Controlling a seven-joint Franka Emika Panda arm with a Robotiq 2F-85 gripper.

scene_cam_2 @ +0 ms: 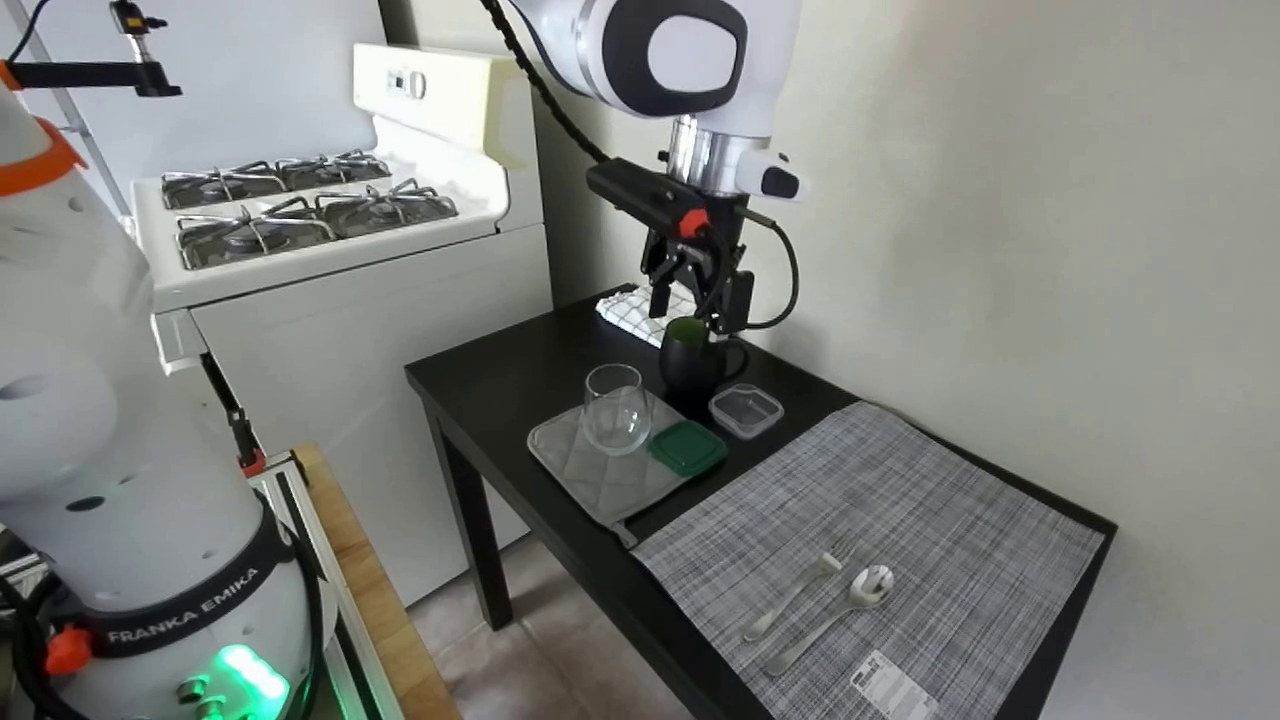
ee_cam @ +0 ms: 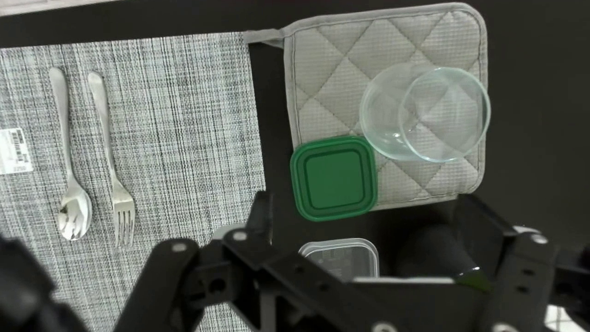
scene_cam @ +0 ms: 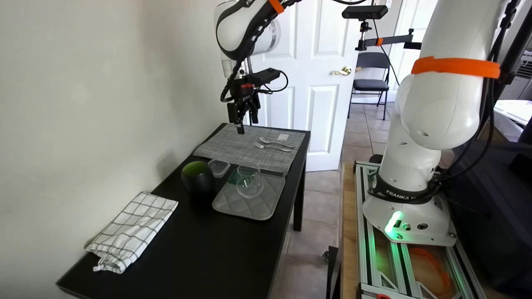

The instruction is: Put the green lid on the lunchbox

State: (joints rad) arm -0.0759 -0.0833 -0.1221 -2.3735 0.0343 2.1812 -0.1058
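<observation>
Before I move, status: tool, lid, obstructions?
Tool open, empty. Green lid flat on corner of pot holder, off the lunchbox. Glass close beside lid, may crowd the grasp.

In both exterior views we look down the same bench [scene_cam: 216, 249] from opposite ends, toward a panelled door [scene_cam: 311, 81] and toward a gas range [scene_cam_2: 370, 335]. Nearer, from overhead, our wrist view faces down past the pincer [ee_cam: 366, 210].

The rounded white arm [scene_cam: 440, 110] wears orange bands [scene_cam: 455, 67] — its cable [scene_cam_2: 548, 97] and gripper [ee_cam: 371, 214] black.
</observation>
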